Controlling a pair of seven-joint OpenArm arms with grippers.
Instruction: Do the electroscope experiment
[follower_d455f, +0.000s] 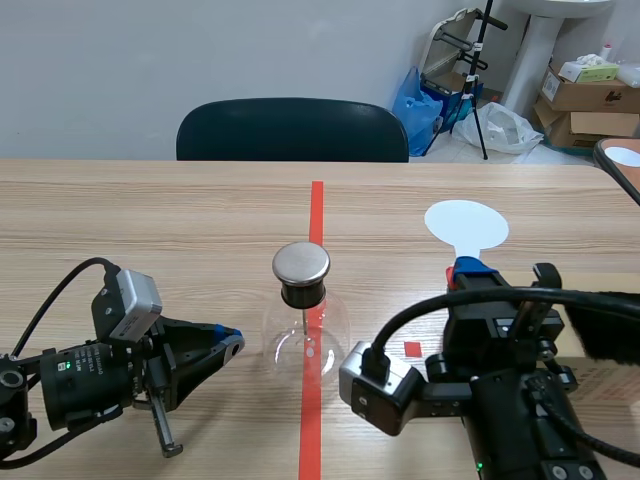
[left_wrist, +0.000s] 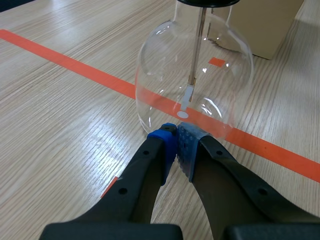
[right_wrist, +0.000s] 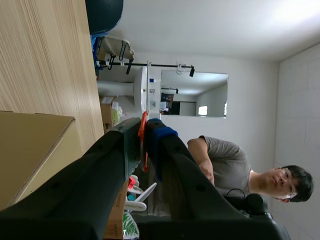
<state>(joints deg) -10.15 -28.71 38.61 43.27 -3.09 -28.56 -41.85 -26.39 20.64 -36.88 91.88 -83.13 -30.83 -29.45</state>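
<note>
**No legible writing in any view**

No word, number, brand or sign can be read in the scene view or in either wrist view. The cardboard boxes stacked at the far right of the room, behind the table, carry faint dark marks on their sides, too small to make out. The small green-and-white carton on top of them shows a printed pattern, but no letters can be told apart.

Flask blocks left hand ahead, not quite touching; room either side over table.
</note>
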